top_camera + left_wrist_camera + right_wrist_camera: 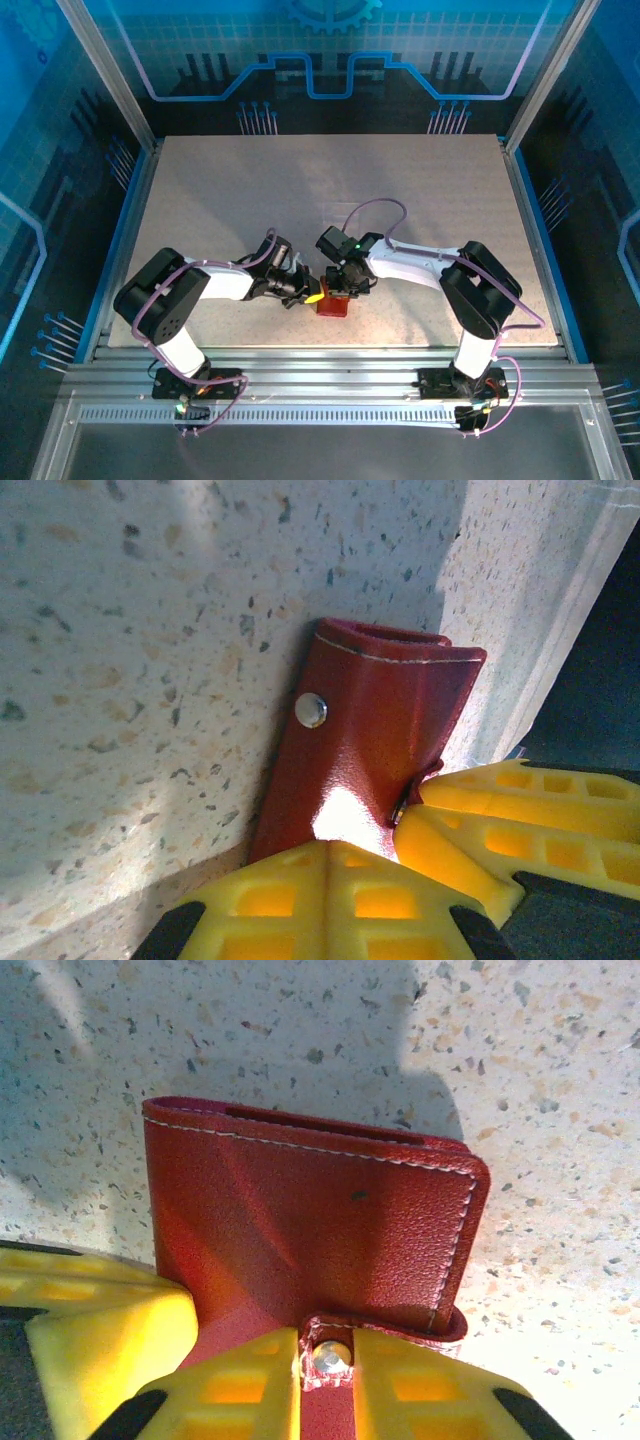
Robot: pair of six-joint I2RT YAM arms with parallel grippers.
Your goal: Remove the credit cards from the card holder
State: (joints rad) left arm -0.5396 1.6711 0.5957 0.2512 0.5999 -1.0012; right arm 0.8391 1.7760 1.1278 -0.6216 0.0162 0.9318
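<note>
At 6 o'clock on the table, close to the near edge, the card holder sits between both tools, folded shut. Left tool comes in from 9 o'clock: fingers closed together with the holder's near edge running into the seam, so it reads as pinched on the holder. Right tool comes in from 3 o'clock: narrow, with the snap tab caught between the fingers. A metal stud shows at 9 o'clock on the holder's face in the left wrist view. A slot opening runs along the 12 o'clock edge in the right wrist view.

Step in hand, my read: unsnap and open the holder. Credit cards are presumably inside, so the task is barely begun.

How to do it well:
- Left tool is the anchor: firm pinch on the body, no twisting.
- Right tool peels the tab off the face along the tab's own length, short and slow. A sideways yank likely drags the holder out of the left pinch.
- The skin looks glossy, so slip is the main risk.
- Once the snap pops, let the tab go and lay the flap open flat before going for any card edge.
</note>
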